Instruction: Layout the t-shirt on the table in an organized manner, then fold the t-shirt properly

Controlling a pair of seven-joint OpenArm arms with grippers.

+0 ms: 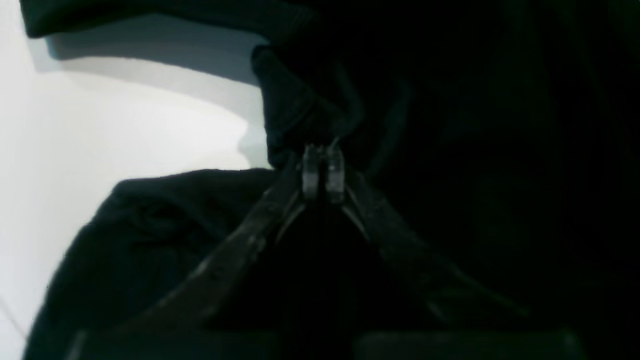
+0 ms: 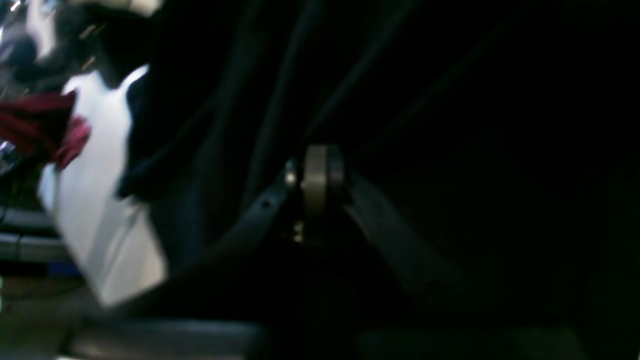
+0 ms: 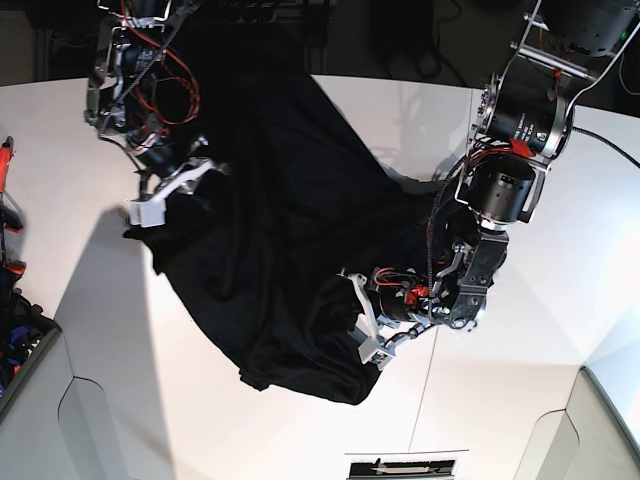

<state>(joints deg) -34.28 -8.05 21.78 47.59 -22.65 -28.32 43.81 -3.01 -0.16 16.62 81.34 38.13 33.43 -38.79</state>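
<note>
Base view shows us from above: our two arms hold a black t-shirt (image 3: 280,230) stretched diagonally over the white table (image 3: 520,390). Our right gripper (image 3: 148,208), at the upper left of this view, is clenched on one edge of the cloth and lifts it off the surface. Our left gripper (image 3: 372,348), lower and nearer the middle, is clamped on a bunched fold at the other end. Between them the shirt hangs in loose creases, its lowest part resting on the table.

Left wrist view shows our left gripper (image 1: 323,172) with both tips pressed together on a dark twist of t-shirt (image 1: 295,110), bright table (image 1: 125,125) beside it.

Right wrist view is blurred; our right gripper (image 2: 315,177) is closed, surrounded by dark t-shirt (image 2: 450,150).
</note>
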